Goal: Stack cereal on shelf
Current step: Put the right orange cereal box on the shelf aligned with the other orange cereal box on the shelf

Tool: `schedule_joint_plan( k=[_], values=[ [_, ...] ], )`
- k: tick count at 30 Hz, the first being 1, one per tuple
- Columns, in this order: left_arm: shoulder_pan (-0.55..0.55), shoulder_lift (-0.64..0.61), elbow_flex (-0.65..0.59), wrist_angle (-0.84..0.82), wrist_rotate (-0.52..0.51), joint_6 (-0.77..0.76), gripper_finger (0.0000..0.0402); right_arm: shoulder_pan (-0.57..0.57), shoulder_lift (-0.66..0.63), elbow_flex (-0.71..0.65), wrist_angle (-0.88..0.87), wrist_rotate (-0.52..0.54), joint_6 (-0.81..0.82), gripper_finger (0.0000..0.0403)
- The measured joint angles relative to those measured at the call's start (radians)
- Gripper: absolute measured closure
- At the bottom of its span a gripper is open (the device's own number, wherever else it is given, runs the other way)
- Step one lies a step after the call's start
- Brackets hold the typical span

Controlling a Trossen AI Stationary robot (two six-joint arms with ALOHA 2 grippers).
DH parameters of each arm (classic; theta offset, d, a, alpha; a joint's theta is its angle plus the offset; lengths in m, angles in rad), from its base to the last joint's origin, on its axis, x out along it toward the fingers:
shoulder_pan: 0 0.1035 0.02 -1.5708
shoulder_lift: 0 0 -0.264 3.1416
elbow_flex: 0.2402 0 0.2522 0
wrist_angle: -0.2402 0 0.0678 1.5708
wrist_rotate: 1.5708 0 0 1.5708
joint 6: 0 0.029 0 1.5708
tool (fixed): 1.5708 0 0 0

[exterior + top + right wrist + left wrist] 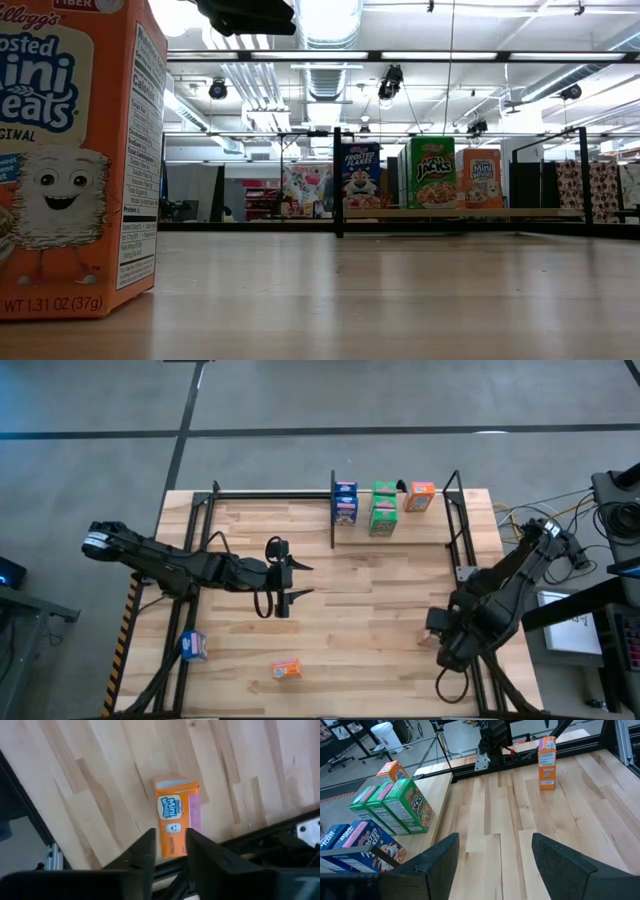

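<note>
The shelf [440, 528] stands at the table's far right. Blue cereal boxes [345, 503], green ones [383, 508] and an orange one [420, 497] stand upright on it. My left gripper [288, 572] hovers open over the table's middle, holding nothing, and points toward the table's right side. My right gripper [440, 632] points down near the right near corner, over an orange and pink cereal box [175, 817] that stands upright on the table [546, 762]. Its fingers are slightly apart, and the box shows through the gap [170, 842].
A loose blue box [193, 647] and an orange box [286, 670] stand near the table's front edge. The orange one fills the low view's left [70, 160]. The shelf's black divider [332, 510] and end posts rise at the back. Bare wood lies between the arms.
</note>
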Motion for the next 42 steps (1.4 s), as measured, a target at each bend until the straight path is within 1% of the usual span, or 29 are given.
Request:
schedule_joint_plan(
  k=[4,7,9,13,17,23,29,35,42],
  values=[
    [0.000,0.000,0.000,0.000,0.000,0.000,0.0168,0.000,0.016,-0.008,0.006,0.046,0.002,0.0240],
    [0.000,0.000,0.000,0.000,0.000,0.000,0.0168,0.000,0.037,-0.027,0.007,0.048,-0.009,0.0193],
    [0.000,0.000,0.000,0.000,0.000,0.000,0.0168,0.000,0.051,-0.048,0.011,0.045,-0.011,0.0169],
    [0.000,0.000,0.000,0.000,0.000,0.000,0.0168,0.002,0.065,-0.081,0.013,0.015,-0.030,0.0136],
    [0.000,0.000,0.000,0.000,0.000,0.000,0.0168,0.007,0.057,-0.103,0.055,0.013,-0.058,0.0123],
    [0.000,0.000,0.000,0.001,0.000,0.000,0.0168,0.006,0.041,-0.157,0.077,0.019,-0.061,0.0123],
    [0.000,0.000,0.000,0.002,0.000,0.000,0.0168,0.006,0.012,-0.238,0.194,0.012,-0.064,0.0137],
    [0.000,0.000,0.000,0.011,0.000,0.000,0.0168,0.006,-0.010,-0.260,0.216,-0.008,-0.064,0.0182],
    [0.000,0.000,0.000,0.010,0.000,0.000,0.0168,0.006,-0.013,-0.244,0.220,-0.008,-0.066,0.0231]
  ],
)
